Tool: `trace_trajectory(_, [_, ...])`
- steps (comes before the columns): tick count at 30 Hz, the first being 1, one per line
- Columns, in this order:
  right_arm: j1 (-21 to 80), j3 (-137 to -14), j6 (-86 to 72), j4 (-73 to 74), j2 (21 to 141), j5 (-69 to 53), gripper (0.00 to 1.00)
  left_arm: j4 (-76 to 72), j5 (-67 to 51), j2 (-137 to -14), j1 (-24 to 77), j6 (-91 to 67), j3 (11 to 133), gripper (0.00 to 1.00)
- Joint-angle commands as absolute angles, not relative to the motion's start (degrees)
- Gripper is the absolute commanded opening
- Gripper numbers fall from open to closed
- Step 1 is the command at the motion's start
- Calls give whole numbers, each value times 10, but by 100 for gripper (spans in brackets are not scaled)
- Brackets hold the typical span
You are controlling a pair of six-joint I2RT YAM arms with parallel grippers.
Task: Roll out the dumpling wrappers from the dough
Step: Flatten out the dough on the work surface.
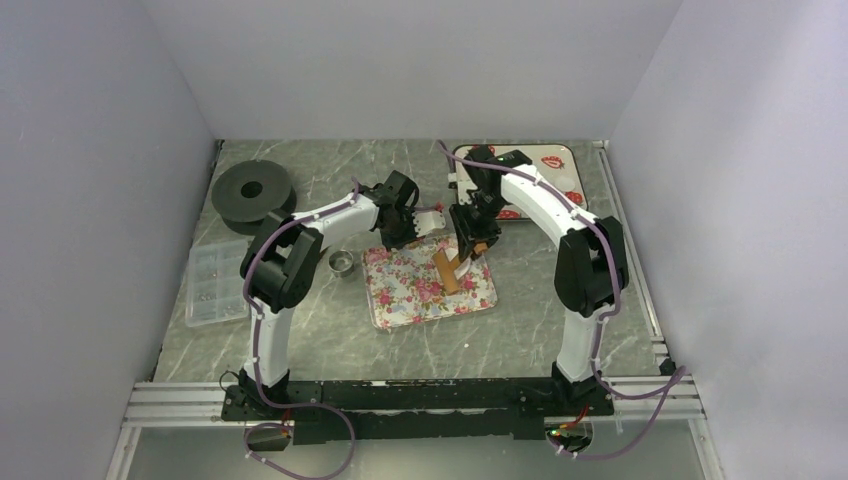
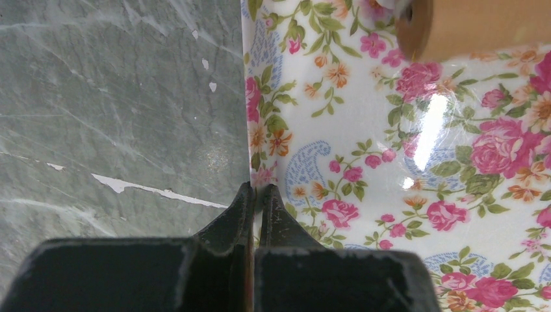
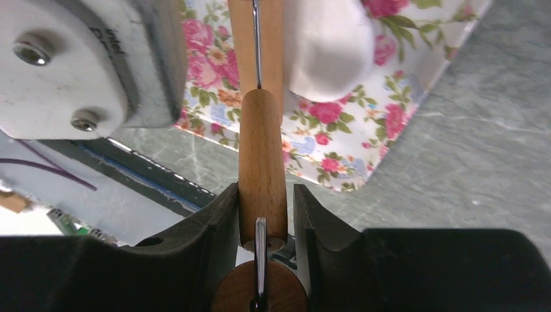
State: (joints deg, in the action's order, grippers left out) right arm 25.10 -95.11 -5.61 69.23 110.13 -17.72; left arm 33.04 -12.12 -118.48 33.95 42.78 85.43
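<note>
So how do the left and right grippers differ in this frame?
The left gripper has its jaws pressed almost together, while the right gripper stands wider. The left gripper seems to pinch the floral tray by its thin rim; the right gripper clamps the rolling pin by its wooden handle. Both are closed on something at the tray.

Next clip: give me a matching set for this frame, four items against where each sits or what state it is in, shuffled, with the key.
Items:
1. rolling pin
2. left gripper
3. metal ring cutter
4. black spool

Places or states:
A. on the table, just left of the floral tray
B. at the far left of the table
C. held in the right gripper
D. shut, at the floral tray's edge

Pairs: 1-C, 2-D, 3-A, 4-B
</note>
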Motion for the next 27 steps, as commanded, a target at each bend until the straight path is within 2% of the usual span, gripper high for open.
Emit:
trace_trajectory(1, [262,-897,-55,640,1138,-163,0,394,-120,-1248,352,434,808,0])
trace_trajectory(4, [273,-888,-63,628,1145,-168,0,398,-117,-1256,352,434,814,0])
trace_trajectory(6, [270,-881,-64,633,1140,-129,0,397,-116,-1257,352,434,813,0])
trace_trajectory(12, [210,-840,-51,632,1070,-129,0,391,-109,-1254,352,438,807,0])
trace_trajectory(16, [231,-829,-49,618,1053,-245,0,391,-113,-1258,352,438,810,0])
trace_trajectory(22, [270,-841,-50,630,994,-356,0,391,-116,-1257,352,437,810,0])
trace_trajectory(24, [265,-859,-67,645,963,-320,0,392,-119,-1260,352,436,811,0])
trace_trajectory(27, [263,-925,-83,701,940,-171,0,396,-122,-1263,352,435,813,0])
